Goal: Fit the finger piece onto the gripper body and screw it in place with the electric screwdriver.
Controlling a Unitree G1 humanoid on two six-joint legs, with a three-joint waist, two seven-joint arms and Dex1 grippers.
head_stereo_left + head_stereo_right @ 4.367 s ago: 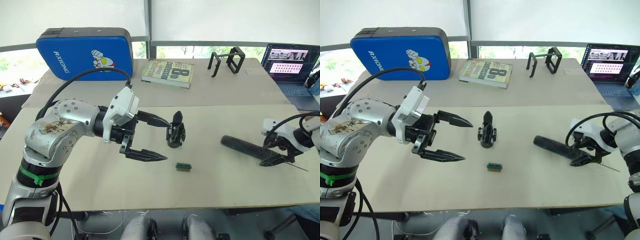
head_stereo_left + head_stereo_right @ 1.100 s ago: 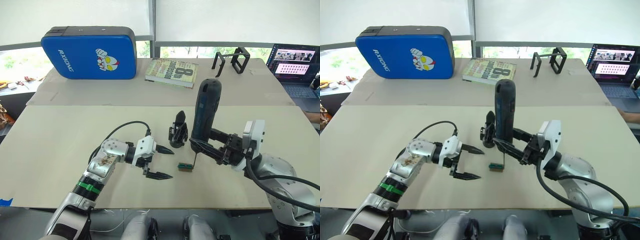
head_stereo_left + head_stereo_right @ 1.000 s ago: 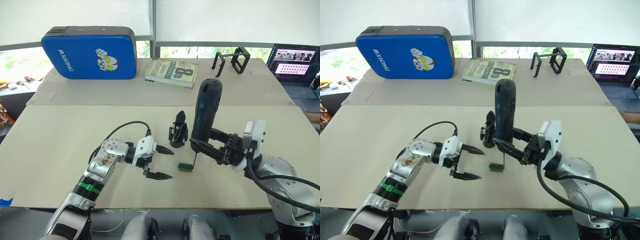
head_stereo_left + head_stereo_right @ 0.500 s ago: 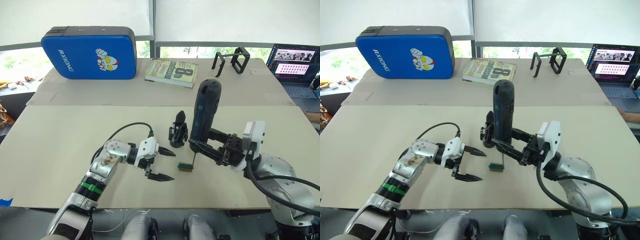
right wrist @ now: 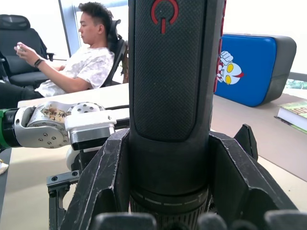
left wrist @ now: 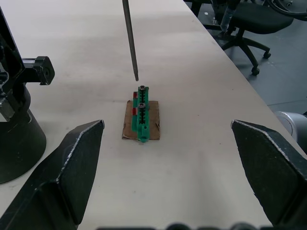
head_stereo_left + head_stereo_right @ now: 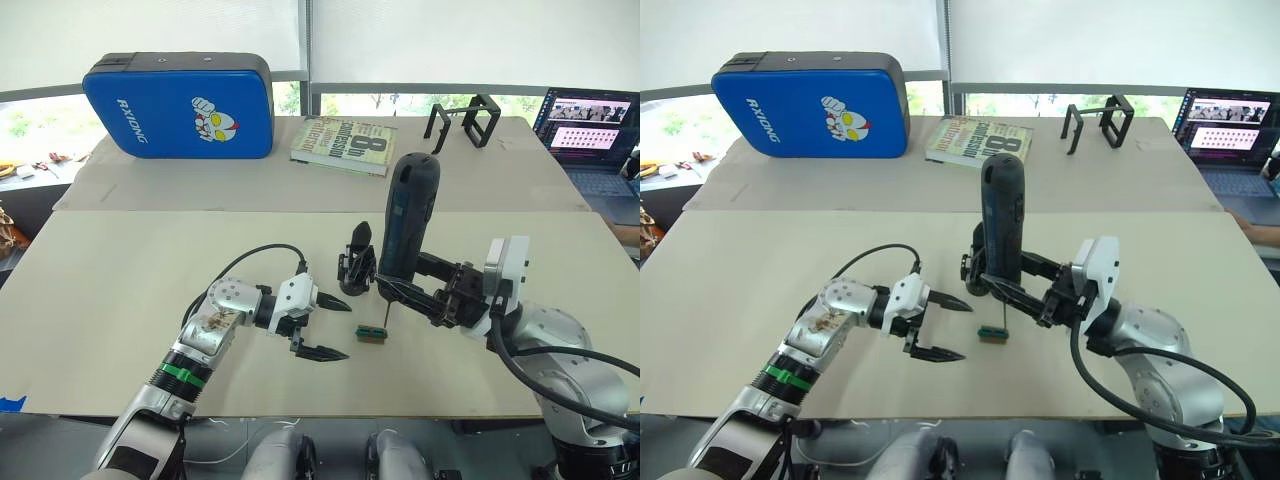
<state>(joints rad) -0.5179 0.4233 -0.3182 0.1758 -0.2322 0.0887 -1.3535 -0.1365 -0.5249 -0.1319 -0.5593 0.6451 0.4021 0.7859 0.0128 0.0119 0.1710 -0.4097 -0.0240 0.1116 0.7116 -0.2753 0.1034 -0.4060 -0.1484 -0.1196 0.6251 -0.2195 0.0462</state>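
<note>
1. I had the screwdriver standing nearly upright in the right gripper, which was pinched around its lower barrel, with the thin bit hanging just above the screw block.
2. The little green block lay on the tabletop, just in front of the gripper body, which stood upright with its one finger pointing up.
3. I judged the step to be picking a screw off the block, so the bit needed to come straight down onto the nearest screw head, not at a slant.
4. The bit tip sat slightly behind that head; I would nudge forward before lowering.
5. The left gripper hovered spread wide and empty beside the block, ready to steady it.
6. I could not make out the loose finger piece anywhere.
</note>
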